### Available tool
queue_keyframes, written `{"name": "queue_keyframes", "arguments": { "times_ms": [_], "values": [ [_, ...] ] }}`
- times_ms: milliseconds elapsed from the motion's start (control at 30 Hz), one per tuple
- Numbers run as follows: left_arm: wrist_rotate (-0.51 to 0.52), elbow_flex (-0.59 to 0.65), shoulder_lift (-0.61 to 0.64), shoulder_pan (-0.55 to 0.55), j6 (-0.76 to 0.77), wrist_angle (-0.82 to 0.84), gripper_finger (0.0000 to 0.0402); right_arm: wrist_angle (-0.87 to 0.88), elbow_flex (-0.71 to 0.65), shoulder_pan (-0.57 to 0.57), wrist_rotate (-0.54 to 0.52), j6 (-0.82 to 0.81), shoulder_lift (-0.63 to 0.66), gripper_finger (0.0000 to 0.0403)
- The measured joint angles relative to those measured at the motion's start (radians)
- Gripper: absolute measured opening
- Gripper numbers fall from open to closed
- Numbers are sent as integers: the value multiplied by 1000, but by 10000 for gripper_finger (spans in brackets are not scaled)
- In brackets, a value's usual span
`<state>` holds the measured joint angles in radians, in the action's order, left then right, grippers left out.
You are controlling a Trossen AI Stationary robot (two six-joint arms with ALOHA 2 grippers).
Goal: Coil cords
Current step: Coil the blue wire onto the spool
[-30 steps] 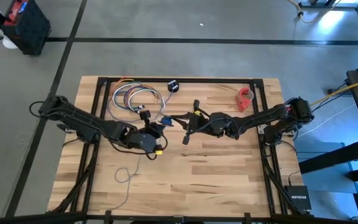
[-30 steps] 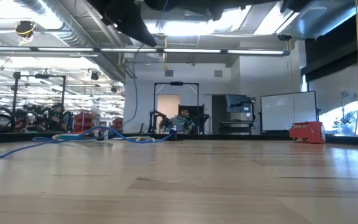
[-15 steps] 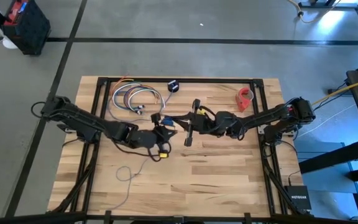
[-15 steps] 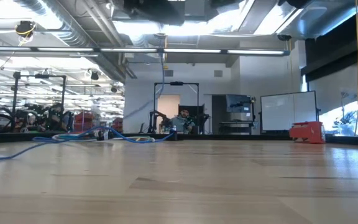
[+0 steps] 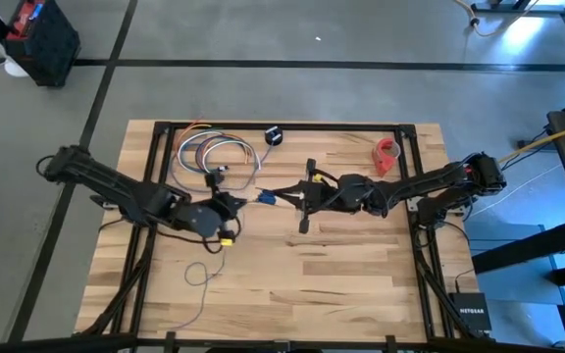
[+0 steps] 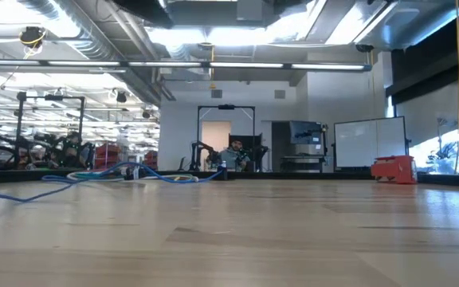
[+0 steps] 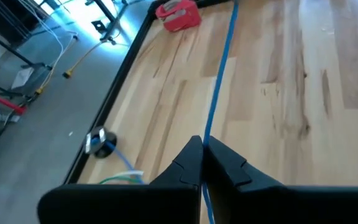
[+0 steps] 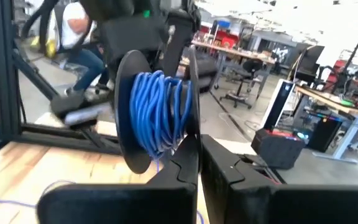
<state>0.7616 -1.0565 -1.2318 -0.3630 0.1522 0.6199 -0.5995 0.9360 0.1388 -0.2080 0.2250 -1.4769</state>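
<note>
The cord is a thin blue cable. Part of it is wound on a black spool (image 8: 157,112), held above mid-table by my right gripper (image 5: 316,196), which is shut on it. From the spool (image 5: 307,196) a straight stretch of cord (image 5: 268,198) runs to my left gripper (image 5: 243,201), shut on it just left of centre. Beyond that gripper the cord drops to the table and lies in a slack loop (image 5: 202,275) near the front left. My left gripper pinches a single strand of the cord (image 7: 205,134) between its two fingertips (image 7: 191,155), slanting down from the table's left. The cord runs straight on from the tips, clear of the table, and looks taut. My right gripper pinches the rim of the spool's nearer flange (image 8: 192,127) between its two fingers, coming in level from the table's right. The spool is lifted clear, its axle level and its flanges on edge.
A bundle of multicoloured looped wires (image 5: 214,154) lies at the far left, a separate small black disc (image 5: 274,135) at the far edge, and a red tape dispenser (image 5: 388,152) at the far right. A person (image 6: 233,153) sits in the room behind.
My left gripper, still shut on the cord, has pulled back toward the table's left edge and risen a little, drawing the stretch to the spool out longer. The slack cord on the table has shifted. My right gripper has tipped slightly with the spool.
</note>
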Motion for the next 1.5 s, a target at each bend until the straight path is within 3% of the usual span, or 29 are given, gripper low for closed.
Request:
{"name": "queue_keyframes", "arguments": {
  "times_ms": [267,1133,1500],
  "values": [
    [0,4,46,2,5,95,8,14,25,-1,-6,8,25,7],
    [2,4,38,4,24,150,7,270,271,0,48,56,29,7],
    [29,6,87,4,95,215,4,480,304,13,44,52,32,7]
  ]
}}
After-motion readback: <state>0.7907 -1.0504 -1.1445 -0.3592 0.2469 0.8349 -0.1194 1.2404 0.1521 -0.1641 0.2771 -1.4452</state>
